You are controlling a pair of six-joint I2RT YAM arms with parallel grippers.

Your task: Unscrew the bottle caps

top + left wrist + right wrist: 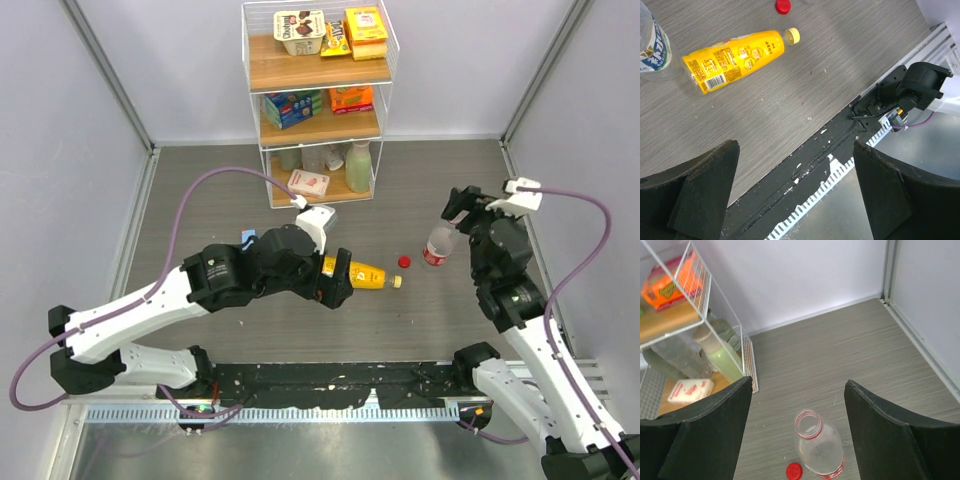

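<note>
The yellow-orange juice bottle (pixel 365 275) lies on its side on the table with its yellow cap (pixel 793 34) on; it also shows in the left wrist view (pixel 735 57). My left gripper (pixel 335 285) hovers over its base end, open and empty (pixel 795 145). The clear bottle with the red label (pixel 437 245) stands upright with an open mouth (pixel 809 424). A loose red cap (pixel 404 262) lies beside it (pixel 794 471). My right gripper (pixel 462 208) is open and empty (pixel 797 382) above and behind that bottle. The blue-label water bottle (pixel 652 47) shows only at the left wrist view's edge.
A white wire shelf rack (pixel 320 100) with snack boxes stands at the back centre, and a pale green bottle (pixel 358 165) is on its lowest shelf (pixel 727 360). A black rail (pixel 330 380) runs along the near table edge. Grey walls close both sides.
</note>
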